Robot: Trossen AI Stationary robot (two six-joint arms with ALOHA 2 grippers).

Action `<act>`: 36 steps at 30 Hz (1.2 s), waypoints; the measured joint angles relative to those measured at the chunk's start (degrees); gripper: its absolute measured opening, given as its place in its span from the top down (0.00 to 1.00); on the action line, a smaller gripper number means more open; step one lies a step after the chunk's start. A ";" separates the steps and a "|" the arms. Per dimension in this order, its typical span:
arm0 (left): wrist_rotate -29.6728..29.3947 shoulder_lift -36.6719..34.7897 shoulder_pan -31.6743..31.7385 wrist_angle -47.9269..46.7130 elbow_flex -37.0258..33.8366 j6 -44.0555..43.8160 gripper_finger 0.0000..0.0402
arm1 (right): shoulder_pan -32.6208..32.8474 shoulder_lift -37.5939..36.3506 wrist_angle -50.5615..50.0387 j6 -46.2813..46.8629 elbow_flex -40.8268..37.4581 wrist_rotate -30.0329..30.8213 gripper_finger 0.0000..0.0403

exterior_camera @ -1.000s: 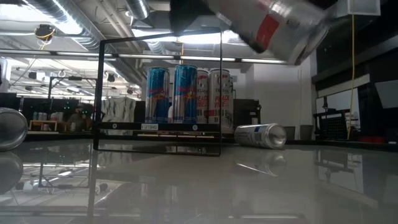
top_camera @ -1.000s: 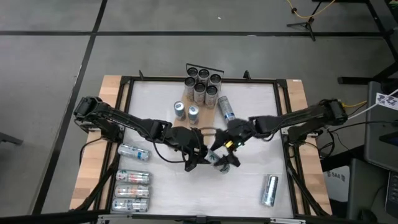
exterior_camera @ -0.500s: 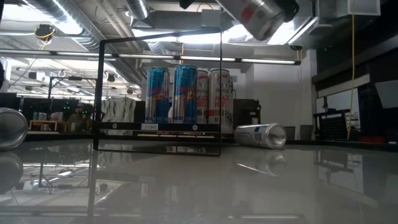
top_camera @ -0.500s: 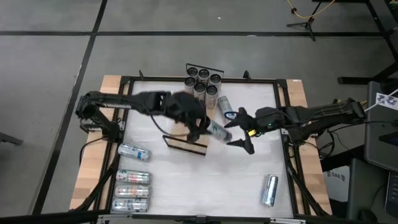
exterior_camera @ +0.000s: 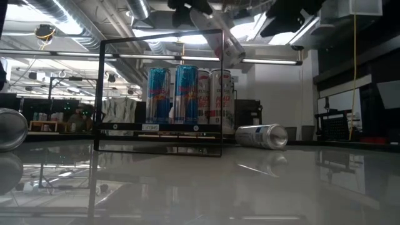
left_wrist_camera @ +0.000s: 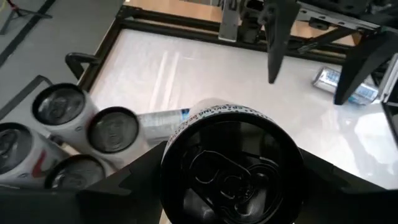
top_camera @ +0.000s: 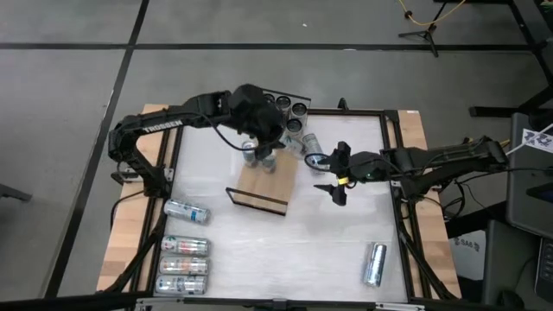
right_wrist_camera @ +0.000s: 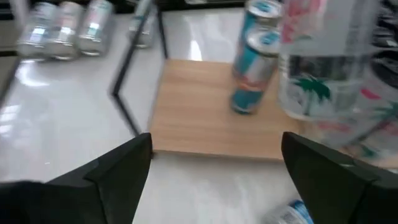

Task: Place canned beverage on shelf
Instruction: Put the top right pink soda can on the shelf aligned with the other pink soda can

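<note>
Can (left_wrist_camera: 231, 163), gripped by the left hand (top_camera: 262, 149), hangs tilted above the shelf (top_camera: 270, 179) directly beneath; right hand (top_camera: 337, 177) waits released.

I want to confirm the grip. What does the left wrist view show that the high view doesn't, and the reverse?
Only the left wrist view: the held can's pull-tab top, clamped in the left end effector. Only the high view: the shelf's full length and four cans lying at the table's left side. Both: the upright cans at the shelf's far end and a lying can beside them.
</note>
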 joint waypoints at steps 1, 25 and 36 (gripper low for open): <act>0.37 0.00 0.72 -0.35 0.00 0.57 0.39 | 0.00 0.13 -0.48 0.01 0.00 0.70 0.13; 2.07 8.83 3.93 -3.10 0.09 7.00 0.39 | -11.59 13.79 0.40 -1.25 0.00 1.13 0.13; 0.95 10.41 3.93 -2.91 0.07 7.03 0.39 | -13.18 20.72 5.47 -7.73 0.00 0.63 0.13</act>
